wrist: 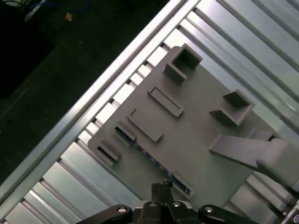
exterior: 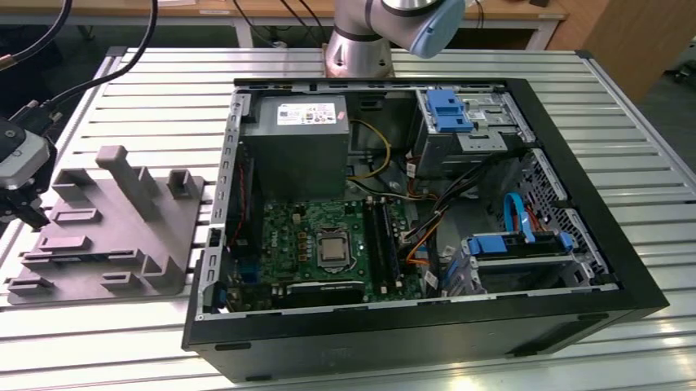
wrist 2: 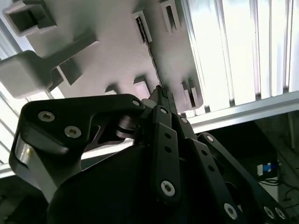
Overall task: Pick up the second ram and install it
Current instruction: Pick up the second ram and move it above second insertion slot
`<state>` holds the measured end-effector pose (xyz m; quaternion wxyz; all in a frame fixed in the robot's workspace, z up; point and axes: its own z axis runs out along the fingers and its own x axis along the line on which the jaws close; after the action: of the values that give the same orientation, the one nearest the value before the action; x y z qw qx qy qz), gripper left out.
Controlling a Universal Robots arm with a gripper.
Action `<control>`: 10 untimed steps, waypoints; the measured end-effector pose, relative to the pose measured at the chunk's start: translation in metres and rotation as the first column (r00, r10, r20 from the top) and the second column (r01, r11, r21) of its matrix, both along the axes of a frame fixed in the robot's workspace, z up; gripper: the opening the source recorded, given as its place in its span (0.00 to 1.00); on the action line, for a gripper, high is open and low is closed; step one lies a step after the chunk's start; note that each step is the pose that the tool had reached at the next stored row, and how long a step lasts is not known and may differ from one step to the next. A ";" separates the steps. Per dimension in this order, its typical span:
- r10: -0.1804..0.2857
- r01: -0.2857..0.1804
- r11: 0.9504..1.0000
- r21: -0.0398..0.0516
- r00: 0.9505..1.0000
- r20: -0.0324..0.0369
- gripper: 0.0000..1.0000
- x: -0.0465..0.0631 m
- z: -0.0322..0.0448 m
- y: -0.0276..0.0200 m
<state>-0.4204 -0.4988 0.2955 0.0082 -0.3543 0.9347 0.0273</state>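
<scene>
Second ram (wrist: 148, 156), first wrist view: set on edge in a slot of the grey holder block (wrist: 196, 121), thin side up, seen as a narrow dark line with bluish glints. Long axis flat along the holder's face, roughly parallel to the slats of the metal table (wrist: 224, 28), spanning small end brackets. Gripper (wrist: 161, 187) directly over the end of the stick nearer the camera, fingertips drawn tight together with no gap visible. Cannot tell whether they pinch the board or only hang above it.

Second wrist view: second ram (wrist 2: 154, 60) again edge-on, a thin dark strip running away from the gripper (wrist 2: 162, 95) across the holder block (wrist 2: 107, 42), in line with the table slats (wrist 2: 243, 46). Black finger links converging to one narrow tip at the strip's near end. Contact cannot be judged.

Exterior view: arm (exterior: 381, 28) based at the far side of the table (exterior: 359, 61), behind the open computer case (exterior: 609, 244) with its green motherboard (exterior: 315, 236). Wrist reached out to the exterior view's left, gripper (exterior: 28, 213) pointing down at the left side of the holder block (exterior: 120, 236). Holder just beside the case, on the exterior view's left of it.
</scene>
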 end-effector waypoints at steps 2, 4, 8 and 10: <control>0.036 -0.036 0.999 0.000 0.999 0.000 0.10 0.000 -0.0005 0.0000; 0.072 -0.072 0.997 0.000 0.997 0.000 0.10 0.000 -0.0010 0.0000; 0.145 -0.145 0.989 0.000 0.989 0.000 0.10 0.000 -0.0022 0.0000; 0.180 -0.180 0.984 0.000 0.984 0.000 0.10 0.000 -0.0029 0.0000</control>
<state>-0.4204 -0.4988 0.2926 0.0057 -0.4375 0.8988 0.0279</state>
